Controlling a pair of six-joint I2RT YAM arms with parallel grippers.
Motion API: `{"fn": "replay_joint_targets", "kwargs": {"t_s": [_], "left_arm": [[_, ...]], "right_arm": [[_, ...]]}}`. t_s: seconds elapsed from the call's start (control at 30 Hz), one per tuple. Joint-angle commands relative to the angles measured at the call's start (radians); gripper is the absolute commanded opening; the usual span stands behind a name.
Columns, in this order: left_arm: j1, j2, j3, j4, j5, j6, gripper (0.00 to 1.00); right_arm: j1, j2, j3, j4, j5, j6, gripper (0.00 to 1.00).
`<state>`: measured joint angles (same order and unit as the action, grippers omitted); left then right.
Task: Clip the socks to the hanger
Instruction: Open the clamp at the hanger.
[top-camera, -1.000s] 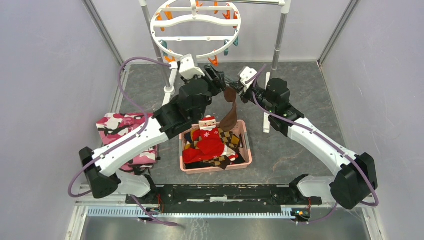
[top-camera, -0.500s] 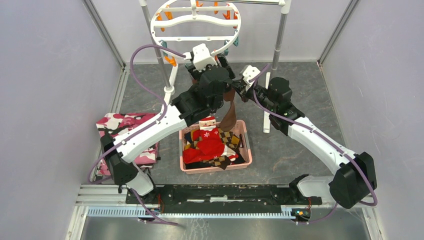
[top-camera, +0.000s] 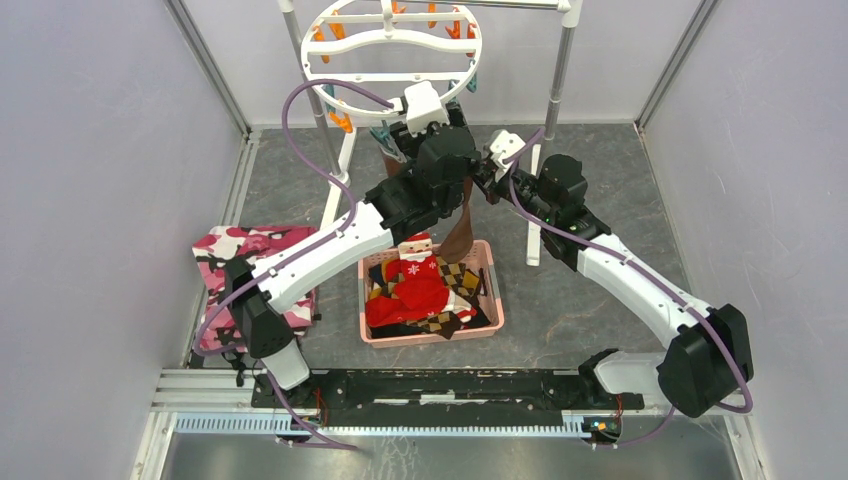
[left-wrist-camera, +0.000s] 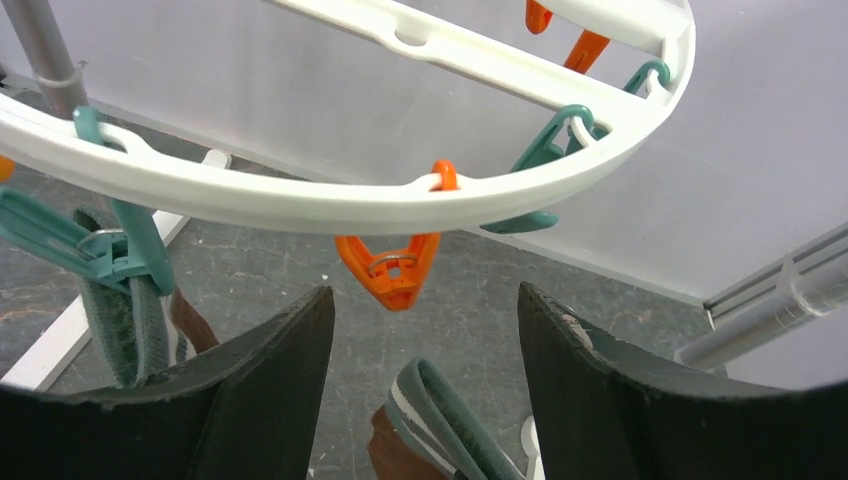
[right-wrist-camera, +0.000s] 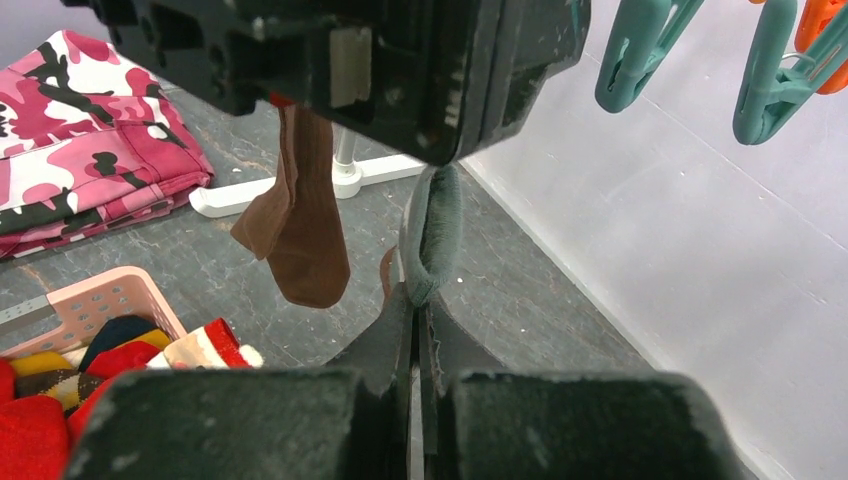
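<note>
The white ring hanger (top-camera: 370, 77) hangs at the back; its rim (left-wrist-camera: 250, 200) crosses the left wrist view with orange and teal clips. My left gripper (top-camera: 415, 130) is open and empty just under the near rim. An orange clip (left-wrist-camera: 395, 275) hangs ahead of its fingers (left-wrist-camera: 270, 390). My right gripper (top-camera: 482, 180) is shut on the grey striped cuff (right-wrist-camera: 432, 235) of a dark brown sock (top-camera: 460, 235), which hangs down over the basket. That cuff (left-wrist-camera: 445, 420) shows low between my left fingers. A second brown sock (right-wrist-camera: 300, 230) hangs from a teal clip (left-wrist-camera: 125, 250).
A pink basket (top-camera: 495, 290) holds a red Santa sock (top-camera: 415, 280) and argyle socks. A pink camouflage cloth (top-camera: 250, 265) lies at the left. The rack's metal poles (top-camera: 555, 80) and white feet stand behind. Grey walls close in on three sides.
My left arm has turned and moved level toward the back, bringing its open gripper under the hanger's near rim. My right gripper has stayed put, holding the sock.
</note>
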<state>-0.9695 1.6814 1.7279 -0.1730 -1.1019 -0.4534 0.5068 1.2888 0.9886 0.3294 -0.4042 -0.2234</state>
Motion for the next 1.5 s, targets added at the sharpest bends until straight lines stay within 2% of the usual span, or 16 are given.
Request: {"fn": "replay_joint_targets", "kwargs": {"t_s": [0.0,0.87,1.2,1.47], "left_arm": [[0.016,0.007,0.056,0.070,-0.066,0.065,0.72],[0.069,0.043,0.107,0.064,-0.038,0.073,0.67],[0.069,0.015,0.075,0.041,-0.026,0.054,0.55],[0.071,0.000,0.045,0.089,-0.018,0.125,0.55]], "right_arm": [[-0.011,-0.019,-0.007,0.052,-0.025,0.022,0.00],[-0.031,-0.023,-0.010,0.061,-0.047,0.035,0.00],[-0.034,-0.023,-0.012,0.067,-0.053,0.041,0.00],[-0.037,-0.023,-0.013,0.069,-0.055,0.044,0.00]]}}
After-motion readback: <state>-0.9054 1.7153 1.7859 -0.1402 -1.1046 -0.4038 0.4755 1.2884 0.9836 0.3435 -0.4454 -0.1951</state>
